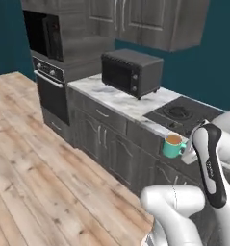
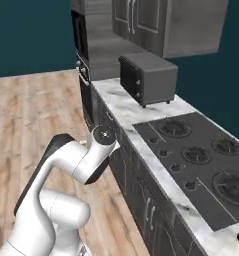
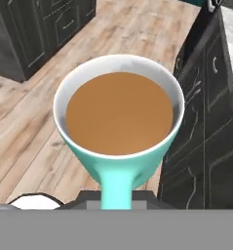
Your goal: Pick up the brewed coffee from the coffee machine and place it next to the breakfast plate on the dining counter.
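The brewed coffee (image 1: 173,145) is a teal mug full of brown liquid, held in the air in front of the dark cabinet fronts, just off the hob counter's edge. My gripper (image 1: 187,153) is shut on its side handle from the right. In the hand view the mug (image 3: 119,122) hangs upright above the wooden floor, and its handle runs down into my gripper (image 3: 117,196). The fingertips show on both sides of the handle. The coffee machine, the breakfast plate and the dining counter are out of view.
A marbled counter (image 1: 117,100) carries a black gas hob (image 2: 201,160) and a dark toaster oven (image 1: 132,72). A built-in wall oven stack (image 1: 51,72) stands at its far left end. Upper cabinets (image 1: 145,21) hang above. Wooden floor (image 1: 34,163) spreads to the left.
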### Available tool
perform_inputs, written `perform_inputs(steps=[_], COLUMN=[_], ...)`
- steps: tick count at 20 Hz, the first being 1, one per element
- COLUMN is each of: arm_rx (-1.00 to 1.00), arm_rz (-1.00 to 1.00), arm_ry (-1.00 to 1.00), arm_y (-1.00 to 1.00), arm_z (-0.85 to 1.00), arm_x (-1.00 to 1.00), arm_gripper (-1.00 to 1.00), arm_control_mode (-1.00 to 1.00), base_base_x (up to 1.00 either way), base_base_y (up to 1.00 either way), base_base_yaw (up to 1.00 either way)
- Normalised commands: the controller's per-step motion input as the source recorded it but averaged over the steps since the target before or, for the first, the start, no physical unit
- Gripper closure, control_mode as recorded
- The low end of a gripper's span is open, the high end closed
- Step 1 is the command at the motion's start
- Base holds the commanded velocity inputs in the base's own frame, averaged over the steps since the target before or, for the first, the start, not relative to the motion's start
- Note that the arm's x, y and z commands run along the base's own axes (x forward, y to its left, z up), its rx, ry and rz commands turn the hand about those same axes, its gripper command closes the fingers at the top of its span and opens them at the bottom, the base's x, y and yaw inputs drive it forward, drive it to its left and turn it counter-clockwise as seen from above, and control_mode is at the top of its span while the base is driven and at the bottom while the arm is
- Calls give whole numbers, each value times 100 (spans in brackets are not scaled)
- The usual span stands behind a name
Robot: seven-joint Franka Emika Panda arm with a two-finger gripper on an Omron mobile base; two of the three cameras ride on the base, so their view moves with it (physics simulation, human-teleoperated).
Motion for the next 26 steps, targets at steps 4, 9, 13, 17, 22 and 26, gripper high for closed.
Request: perform_inputs(steps=[4,9,13,17,22,26], arm_rx=[0,0,0,0,0,0], arm_rz=[0,0,0,0,0,0], arm_ry=[0,0,0,0,0,0], arm_y=[0,0,0,0,0,0], arm_z=[0,0,0,0,0,0], arm_x=[0,0,0,0,0,0], arm_gripper=[100,100,100,100,100,100], arm_control_mode=[100,100,100,100,100,100], base_base_x=[0,14,41,64,92,82], base_base_y=[0,0,0,1,14,38], base_base_yaw=[97,88,78,69,56,55])
